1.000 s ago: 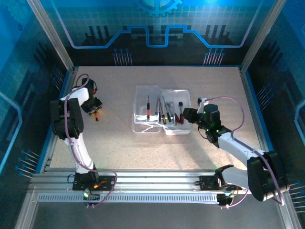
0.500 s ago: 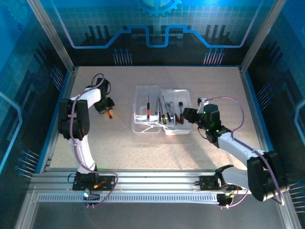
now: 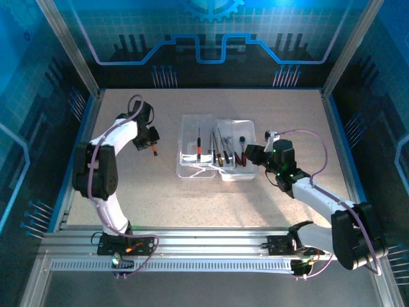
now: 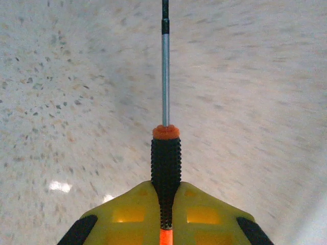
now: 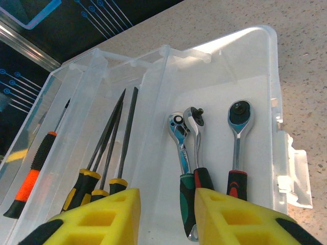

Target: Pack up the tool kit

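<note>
1. Currently grips a screwdriver (image 4: 165, 158) in the left gripper (image 4: 166, 204), yellow fingers (image 4: 214, 217) pinched on the black-and-orange handle, metal shaft pointing straight out from the wrist.
2. Holds it over the speckled table (image 3: 192, 211), left of the clear case (image 3: 192, 123) and well apart from it; cannot tell if the tip touches the surface.
3. Sets the right gripper (image 5: 167, 199) at the near right edge of the case, fingers moderately spread, clamped on nothing.
4. Shows the case lying open on the middle of the table.
5. Contains, leftmost, an orange-handled screwdriver (image 5: 31, 181).
6. Contains, beside that, three thin tools (image 5: 110, 148) with yellow-and-black handles, side by side.
7. Contains, rightmost, three ratchets (image 5: 236, 148) with heads toward the far side and green, red and red-black handles toward the right gripper.
</note>
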